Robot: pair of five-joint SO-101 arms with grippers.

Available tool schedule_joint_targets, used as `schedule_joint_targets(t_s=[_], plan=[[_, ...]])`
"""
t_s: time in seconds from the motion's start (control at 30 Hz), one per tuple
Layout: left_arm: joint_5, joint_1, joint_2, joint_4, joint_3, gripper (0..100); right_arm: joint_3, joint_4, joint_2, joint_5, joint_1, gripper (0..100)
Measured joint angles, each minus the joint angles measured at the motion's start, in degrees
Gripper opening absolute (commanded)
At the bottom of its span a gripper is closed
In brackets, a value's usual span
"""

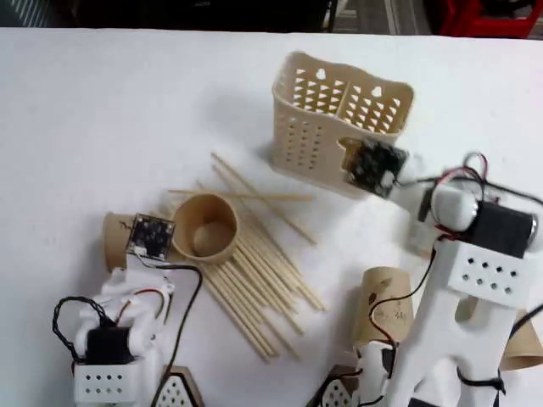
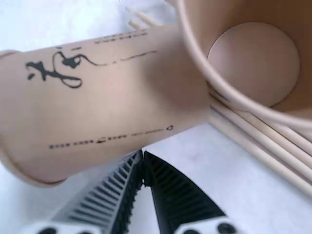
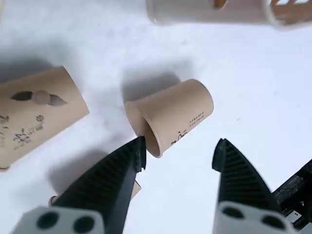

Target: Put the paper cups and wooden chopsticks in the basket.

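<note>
Right wrist view: three paper cups (image 3: 168,114) (image 3: 39,112)

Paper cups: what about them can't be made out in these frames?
High view: a wrist camera board covers part of the left lying cup; the right arm covers part of the near cup and most of the edge cup.
Left wrist view: the open cup is cut off by the frame edge.
Right wrist view: the basket likewise.

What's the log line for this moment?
left gripper shut beside lying cup | right gripper open at second lying cup | basket: nothing seen inside | chopsticks loose on table
</note>
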Motion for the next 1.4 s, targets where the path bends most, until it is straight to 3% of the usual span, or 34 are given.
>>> schedule_joint_targets(t_s=[0.3, 0.6, 0.83, 0.9, 1.07, 1.4], plan=[[0.0, 0.0, 0.0, 0.0, 0.0, 2, 29.1, -25.3, -3.2, 13.8, 11.5, 24.0], [0.0, 0.0, 0.0, 0.0, 0.0, 2, 45.9, -48.3, -3.2, 15.5, 13.4, 23.6], [0.0, 0.0, 0.0, 0.0, 0.0, 2, 57.4, -68.7, -3.3, 15.5, 13.5, 3.4], [0.0, 0.0, 0.0, 0.0, 0.0, 2, 58.8, -73.7, -3.4, 15.5, 13.5, 1.8], [0.0, 0.0, 0.0, 0.0, 0.0, 2, 59.0, -77.7, -4.5, 14.3, 14.4, 1.9], [0.0, 0.0, 0.0, 0.0, 0.0, 2, 53.8, -78.6, -6.8, 0.9, 18.3, 1.9]])
